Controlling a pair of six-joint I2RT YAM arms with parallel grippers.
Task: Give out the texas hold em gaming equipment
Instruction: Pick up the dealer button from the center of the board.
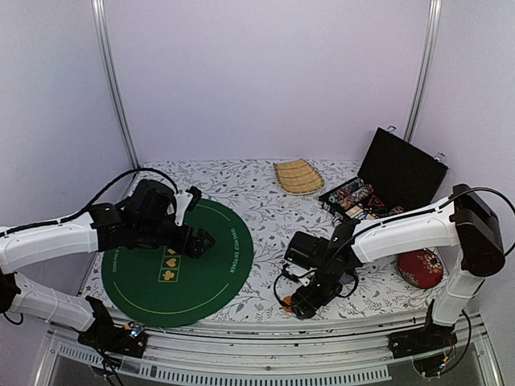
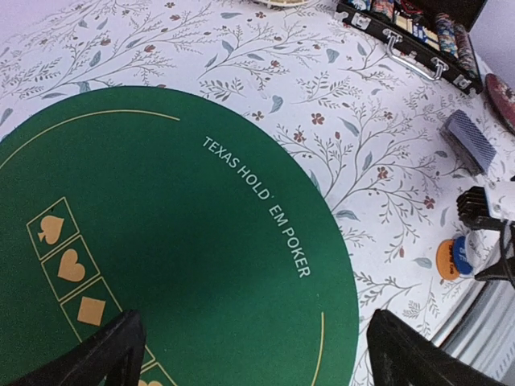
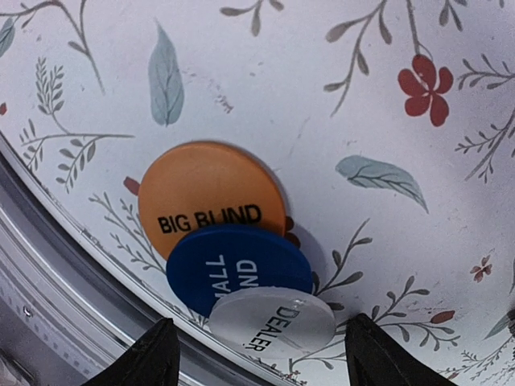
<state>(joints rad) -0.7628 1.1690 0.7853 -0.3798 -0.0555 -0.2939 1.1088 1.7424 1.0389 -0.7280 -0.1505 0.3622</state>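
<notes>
Tablecloth [image 1: 265, 217] with a leaf-and-flower print is spread under everything. One round green poker mat [image 2: 177, 241], lettered "TEXAS HOLD' EM POKER" and marked with gold suit symbols, is seen beneath the left gripper [image 2: 253, 338]. That gripper's fingers [image 2: 105, 350] are spread as wide as they go and nothing is held between them. One black case [image 1: 386, 181], its lid raised and rows of chips inside, is set well beyond the right gripper [image 3: 257, 354]. One deck of cards [image 2: 469, 138], its grey-blue back up, is seen far ahead and to the right of the left fingers.

Three round tokens are counted at the right fingers [image 3: 153, 358], which are held apart with nothing gripped. The white "DEALER" token [image 3: 272, 322] lies between them, overlapping the blue token [image 3: 237, 265], whose lettering is partly covered. The blue one overlaps the orange "BIG BLIND" token [image 3: 211, 189], farthest from the fingertips.
</notes>
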